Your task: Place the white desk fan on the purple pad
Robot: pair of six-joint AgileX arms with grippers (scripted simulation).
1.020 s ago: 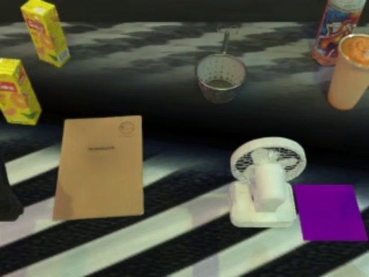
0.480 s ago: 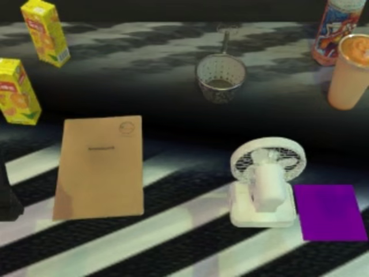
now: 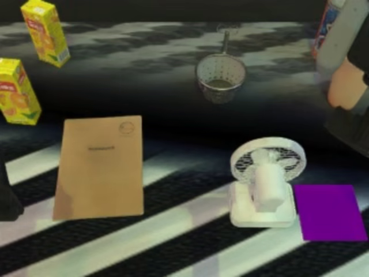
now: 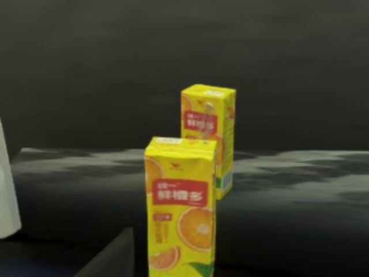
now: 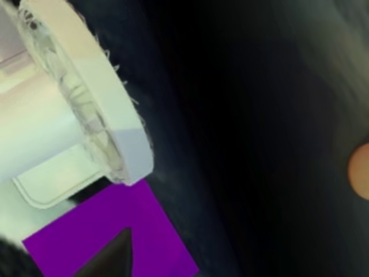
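We see two yellow juice cartons: the nearer carton point(image 4: 180, 209) stands upright, the farther carton point(image 4: 209, 135) just behind it on a dark table point(image 4: 300, 202).

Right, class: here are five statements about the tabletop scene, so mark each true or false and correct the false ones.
1. The white desk fan stands on the purple pad. False: its base rests on the table, beside the pad's left edge.
2. Two yellow juice cartons stand at the table's far left. True.
3. The metal strainer lies on the tan envelope. False: it sits apart, farther back, near the table's middle.
4. The right arm is at the table's right side, behind the fan. True.
5. The left arm grips the envelope. False: it sits at the left edge, touching nothing visible.
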